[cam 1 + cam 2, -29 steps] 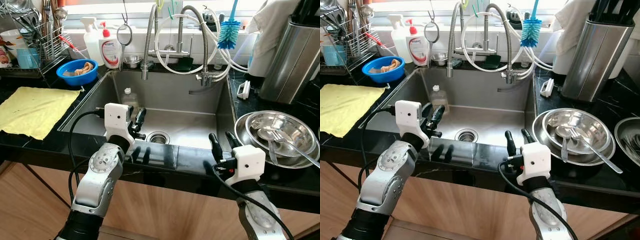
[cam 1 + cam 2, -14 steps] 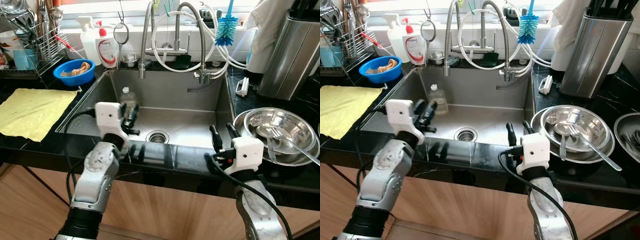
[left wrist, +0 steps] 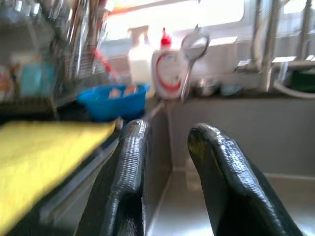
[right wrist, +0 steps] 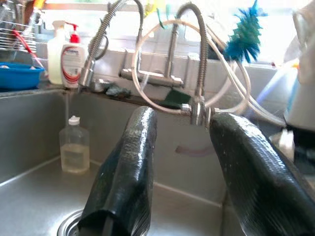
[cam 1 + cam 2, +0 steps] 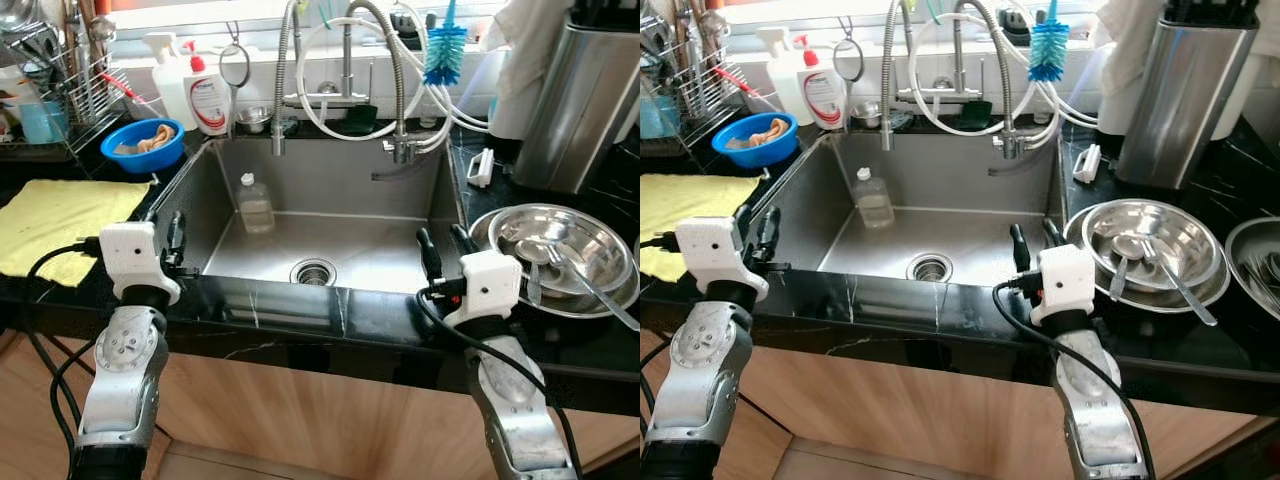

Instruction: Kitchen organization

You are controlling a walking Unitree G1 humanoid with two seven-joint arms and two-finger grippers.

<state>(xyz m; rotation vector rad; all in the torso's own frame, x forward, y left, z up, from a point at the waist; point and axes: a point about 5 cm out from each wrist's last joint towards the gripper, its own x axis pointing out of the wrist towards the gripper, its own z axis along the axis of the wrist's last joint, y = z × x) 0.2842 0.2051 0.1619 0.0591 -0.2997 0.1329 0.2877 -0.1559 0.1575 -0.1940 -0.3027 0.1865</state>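
I hold both arms at the front edge of a steel sink [image 5: 400, 250]. A small clear bottle [image 5: 255, 204] with a white cap stands upright against the back-left of the basin, at about 11 o'clock from the drain [image 5: 313, 271], its long axis vertical, pale liquid filling its lower part. Its label, if any, I cannot read. On the counter behind, a white soap bottle [image 5: 208, 99] carries a red-ringed label, the writing too small to make out. My left gripper [image 5: 176, 236] hovers over the sink's left rim, fingers slightly parted and empty; my right gripper [image 5: 443, 250] sits at the right front corner, fingers spread, empty, beside stacked steel bowls [image 5: 555, 250].
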